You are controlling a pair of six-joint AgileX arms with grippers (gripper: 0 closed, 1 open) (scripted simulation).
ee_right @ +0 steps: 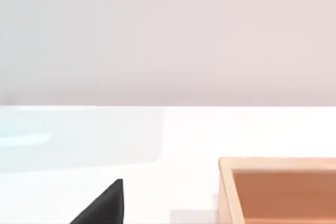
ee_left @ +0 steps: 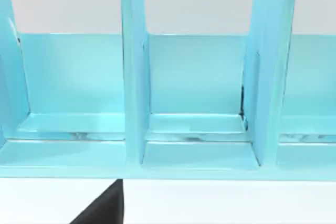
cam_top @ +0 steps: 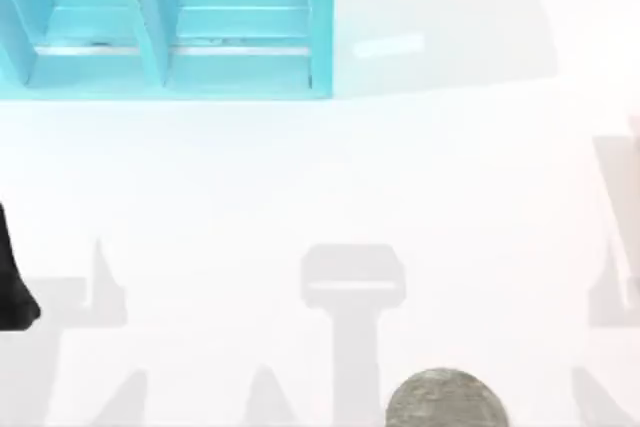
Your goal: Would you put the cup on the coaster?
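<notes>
**Coaster waiting, no grasp made**

Here's the coaster point(cam_top: 447, 399), a speckled grey disc sitting flat at the near edge of the table point(cam_top: 330, 177), right of the middle, with its nearest part cut off by the edge of the top view. Nothing stands on it. As for the cup, I can't place it anywhere on the stretch of table on show, so its whereabouts can't be told from here.

At the far left corner stands a turquoise divided rack point(cam_top: 170, 27), its compartments open to the front; the left wrist view looks straight into those bays. At the left edge of the table there's a dark piece of the left arm point(cam_top: 14, 277), and I can't tell how its end effector stands or whether it has anything. The right wrist view looks over bare table to the corner of a light wooden box point(ee_right: 278, 190); the right arm's end effector is likewise impossible to read.

My judgement: this is the opening step, before any approach. The next move calls for locating the cup first, then bringing the nearer arm over it with its fingers spread, taking hold, and carrying it to the near edge to set it squarely on that disc.
</notes>
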